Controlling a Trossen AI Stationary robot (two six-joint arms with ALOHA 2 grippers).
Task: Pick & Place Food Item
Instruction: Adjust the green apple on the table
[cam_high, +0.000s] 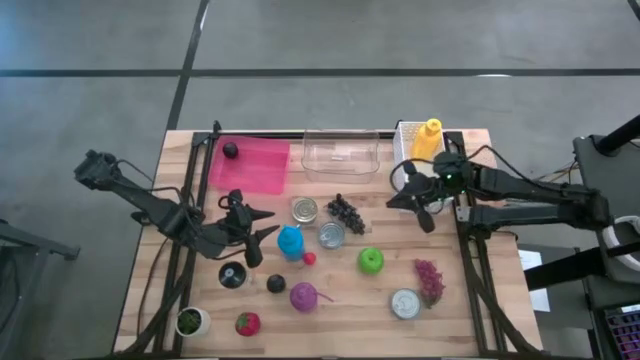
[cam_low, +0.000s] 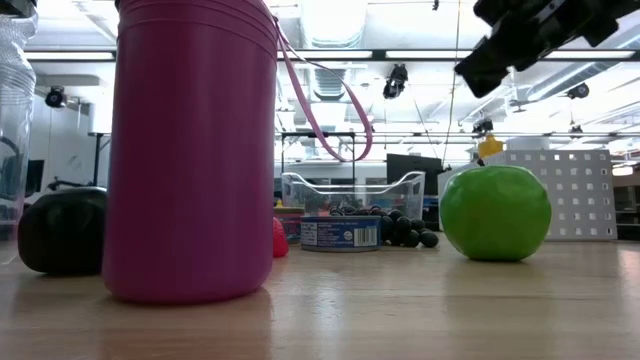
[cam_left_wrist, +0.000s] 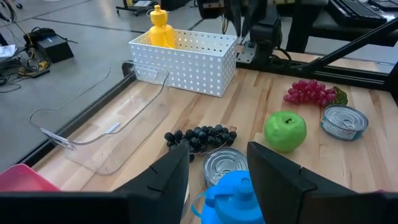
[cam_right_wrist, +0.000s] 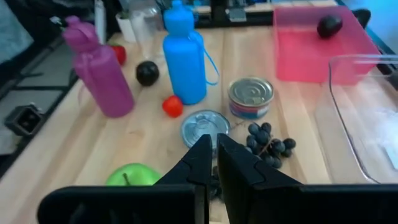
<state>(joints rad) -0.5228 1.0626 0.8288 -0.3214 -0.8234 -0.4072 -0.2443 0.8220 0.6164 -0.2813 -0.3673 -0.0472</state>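
My left gripper (cam_high: 266, 226) (cam_left_wrist: 217, 163) is open high over the table, its fingers just left of the blue bottle (cam_high: 290, 242), whose cap (cam_left_wrist: 233, 190) shows between them untouched. My right gripper (cam_high: 427, 222) (cam_right_wrist: 212, 149) is shut and empty, raised above the table (cam_low: 520, 40), right of the black grapes (cam_high: 345, 210) (cam_right_wrist: 267, 144) and above the green apple (cam_high: 371, 260) (cam_low: 495, 212). Red grapes (cam_high: 430, 280), a strawberry (cam_high: 247, 323) and a small red fruit (cam_high: 310, 258) lie on the wood. A dark plum (cam_high: 230, 150) sits on the pink tray (cam_high: 262, 172).
Two cans (cam_high: 305, 209) (cam_high: 332, 235) stand by the black grapes, a third (cam_high: 405, 303) near the front. A clear bin (cam_high: 340, 152) and a white basket (cam_high: 410, 132) with a yellow bottle (cam_high: 428, 138) line the far edge. A purple bottle (cam_high: 303, 296) stands near front.
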